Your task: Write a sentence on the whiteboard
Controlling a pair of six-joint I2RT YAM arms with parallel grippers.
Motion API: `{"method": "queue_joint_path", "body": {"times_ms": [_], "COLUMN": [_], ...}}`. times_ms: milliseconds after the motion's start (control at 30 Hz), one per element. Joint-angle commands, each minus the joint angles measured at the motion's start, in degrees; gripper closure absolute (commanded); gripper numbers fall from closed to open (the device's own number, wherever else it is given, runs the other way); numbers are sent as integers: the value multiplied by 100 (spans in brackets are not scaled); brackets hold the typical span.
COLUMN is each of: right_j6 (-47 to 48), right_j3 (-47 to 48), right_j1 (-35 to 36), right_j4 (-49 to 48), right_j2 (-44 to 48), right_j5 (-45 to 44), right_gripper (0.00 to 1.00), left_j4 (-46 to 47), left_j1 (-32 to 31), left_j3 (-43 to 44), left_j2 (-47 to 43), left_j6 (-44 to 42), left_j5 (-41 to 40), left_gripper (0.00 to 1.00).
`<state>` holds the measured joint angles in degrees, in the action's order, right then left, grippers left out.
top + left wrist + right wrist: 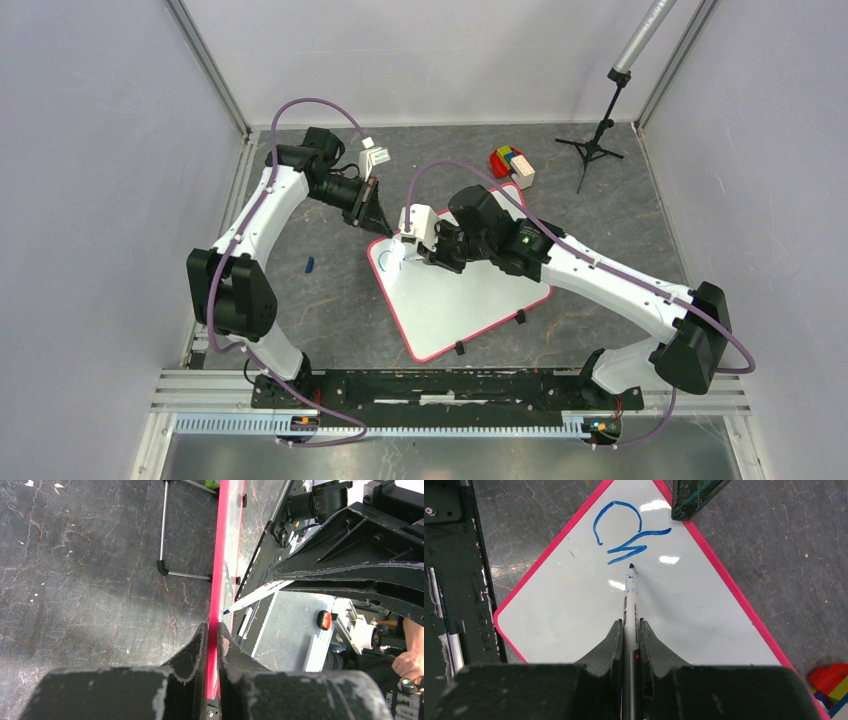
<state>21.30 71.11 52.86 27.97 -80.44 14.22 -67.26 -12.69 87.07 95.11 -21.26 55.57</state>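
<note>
Seemingly light, stiff, slick; my left tool (212, 630) pinched the whiteboard (470, 300) by its rim. My right tool (630, 626) clenched the marker (630, 592).

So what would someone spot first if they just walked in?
Probably the whiteboard with its pink rim, propped up mid-table, with blue writing started near its left corner. The right gripper holds a marker, its tip just below the writing, while the left gripper pinches the board's edge.

Left arm (262, 212) and right arm (612, 283): white shells, black joints, a purple cable (312, 102) along each. Left hand (212, 630) and right hand (630, 625) are black, edges scuffed pale, perhaps printed plastic.
</note>
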Motion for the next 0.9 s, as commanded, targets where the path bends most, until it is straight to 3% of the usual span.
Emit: {"method": "queue_joint_path", "body": {"times_ms": [0, 867], "right_j6": [39, 123], "right_j3": [41, 537], "right_j1": [-53, -179], "right_j4": [-104, 47], "right_j2": [26, -301], "right_j5": [-191, -101], "right_gripper": [100, 100], "left_j4": [-140, -138], "left_j1": [-144, -146], "left_j3": [30, 50], "left_j2": [7, -1], "left_j6": [-257, -252], "left_j5": [-11, -20], "left_gripper": [97, 98]}}
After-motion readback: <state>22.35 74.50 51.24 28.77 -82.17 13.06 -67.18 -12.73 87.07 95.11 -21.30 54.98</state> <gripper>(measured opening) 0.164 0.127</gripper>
